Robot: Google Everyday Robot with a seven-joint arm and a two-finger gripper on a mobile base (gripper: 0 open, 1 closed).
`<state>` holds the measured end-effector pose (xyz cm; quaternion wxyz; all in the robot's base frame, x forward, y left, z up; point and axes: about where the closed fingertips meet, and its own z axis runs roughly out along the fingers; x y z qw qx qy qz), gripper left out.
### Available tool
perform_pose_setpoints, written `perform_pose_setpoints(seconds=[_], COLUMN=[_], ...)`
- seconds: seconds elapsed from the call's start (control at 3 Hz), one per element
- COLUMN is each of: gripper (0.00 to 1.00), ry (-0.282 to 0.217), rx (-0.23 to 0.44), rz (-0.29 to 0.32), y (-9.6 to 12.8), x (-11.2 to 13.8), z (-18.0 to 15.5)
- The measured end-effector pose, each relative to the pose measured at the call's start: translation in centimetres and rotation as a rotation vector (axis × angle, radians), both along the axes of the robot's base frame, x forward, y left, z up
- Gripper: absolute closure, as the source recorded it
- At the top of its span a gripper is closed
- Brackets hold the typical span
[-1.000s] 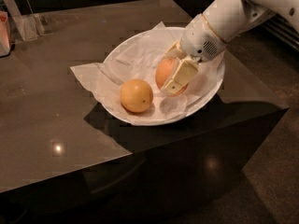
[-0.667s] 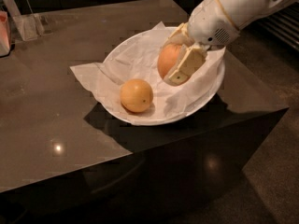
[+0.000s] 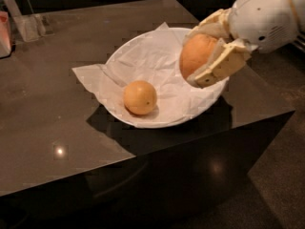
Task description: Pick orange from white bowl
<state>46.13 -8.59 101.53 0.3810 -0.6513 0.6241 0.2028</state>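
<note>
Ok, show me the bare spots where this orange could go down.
Free: the wide front-left table between the corner of the paper and the near edge; the back strip between the white bowl and the far edge. Crowded: the bowl's right side, where the gripper holds the orange above the rim, and around the yellow fruit.

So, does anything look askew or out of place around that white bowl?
Only the paper liner: it is crumpled and spills over the left rim of the white bowl onto the table. Otherwise nothing stands out. The claw, shut on the orange, hangs over the bowl's right side, and the other fruit sits inside.
</note>
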Motion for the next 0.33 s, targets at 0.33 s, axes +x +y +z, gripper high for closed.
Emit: perform_pose_setpoints(seconds=[0.33], gripper=[1.00], ry=[-0.042], rx=[0.018], rz=[-0.078], y=[-1.80], x=[-2.69], z=[1.44])
